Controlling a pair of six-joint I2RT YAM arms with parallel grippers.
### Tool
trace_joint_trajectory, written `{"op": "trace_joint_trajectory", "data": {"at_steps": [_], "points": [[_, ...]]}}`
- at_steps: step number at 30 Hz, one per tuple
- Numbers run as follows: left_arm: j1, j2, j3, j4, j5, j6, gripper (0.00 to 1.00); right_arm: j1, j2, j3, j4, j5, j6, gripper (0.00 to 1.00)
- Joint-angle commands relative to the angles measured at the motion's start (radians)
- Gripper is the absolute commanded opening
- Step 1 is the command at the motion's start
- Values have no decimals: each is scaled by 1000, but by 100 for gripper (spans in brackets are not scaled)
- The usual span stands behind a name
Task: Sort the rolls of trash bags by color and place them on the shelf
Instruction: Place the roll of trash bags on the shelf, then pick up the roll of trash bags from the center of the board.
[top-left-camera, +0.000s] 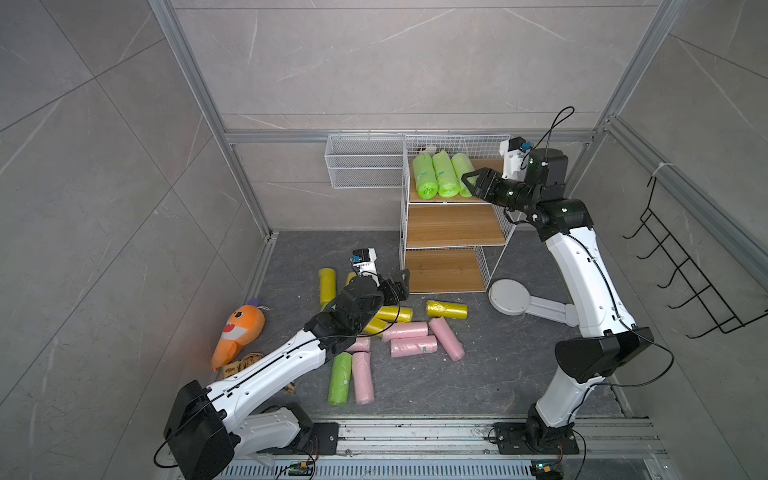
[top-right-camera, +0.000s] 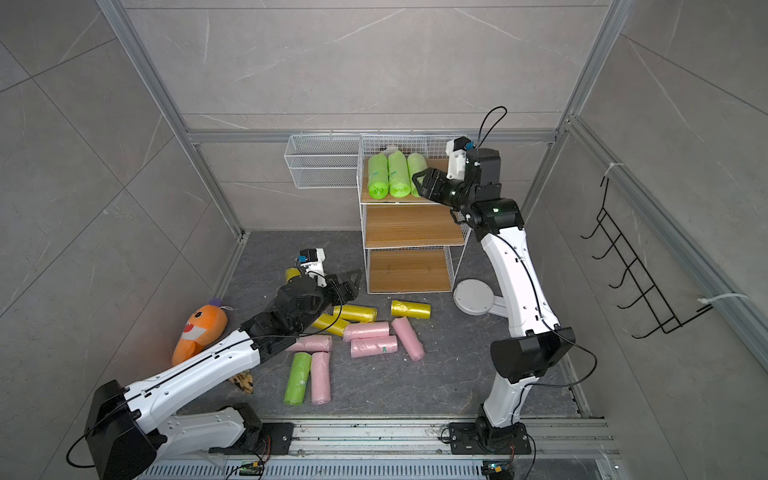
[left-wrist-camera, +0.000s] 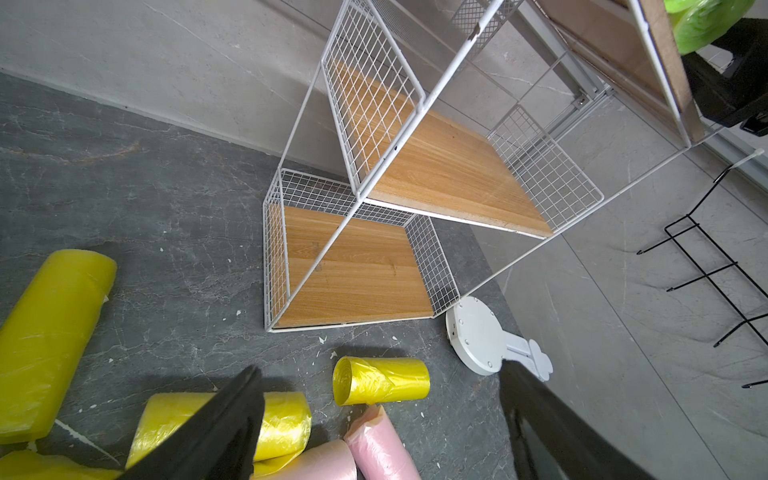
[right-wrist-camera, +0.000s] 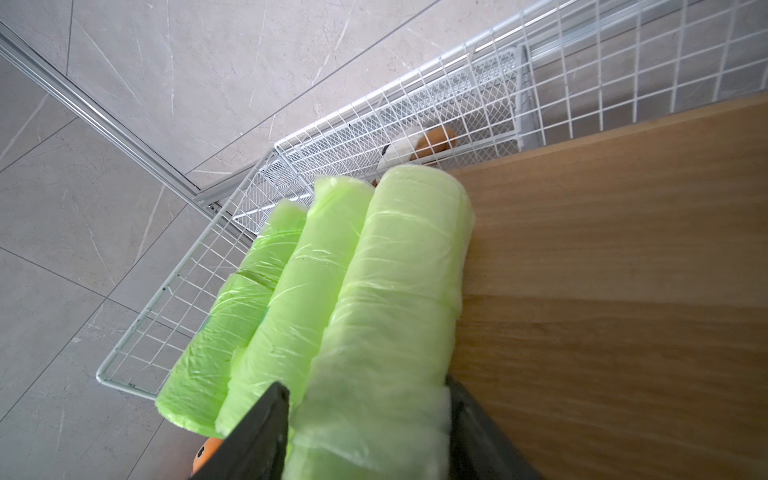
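Nearest, on the tabletop, a lime green roll and a pink roll lie side by side, touching. Beyond them lie more pink rolls, then yellow rolls. The left jaws hover over the yellow rolls, spread wide and empty. Farther back stands the shelf, its two lower tiers bare. On the top tier, three green rolls are packed together. The right jaws flank the end roll, which lies on the board; whether they clamp it cannot be told.
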Motion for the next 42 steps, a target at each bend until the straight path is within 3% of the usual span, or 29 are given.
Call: {"op": "trace_joint_trajectory", "data": {"at_steps": [1, 11, 24, 29, 34, 37, 42], "points": [[4, -1, 3, 20, -9, 13, 91, 5, -30, -18, -13, 43, -4, 66], [4, -5, -7, 11, -19, 19, 91, -14, -47, -7, -55, 100, -50, 78], [6, -1, -61, -67, -35, 38, 93, -14, -141, 29, -151, 96, -155, 81], [22, -16, -130, -186, -47, 7, 92, 58, -291, -105, -156, 204, -235, 81], [33, -98, -203, -331, -120, -37, 90, 200, -431, -290, -164, 333, -284, 81], [33, -134, -210, -490, -193, -117, 88, 289, -519, -438, -161, 382, -286, 80], [33, -247, -255, -650, -192, -259, 82, 391, -627, -699, -122, 420, -247, 80]]}}
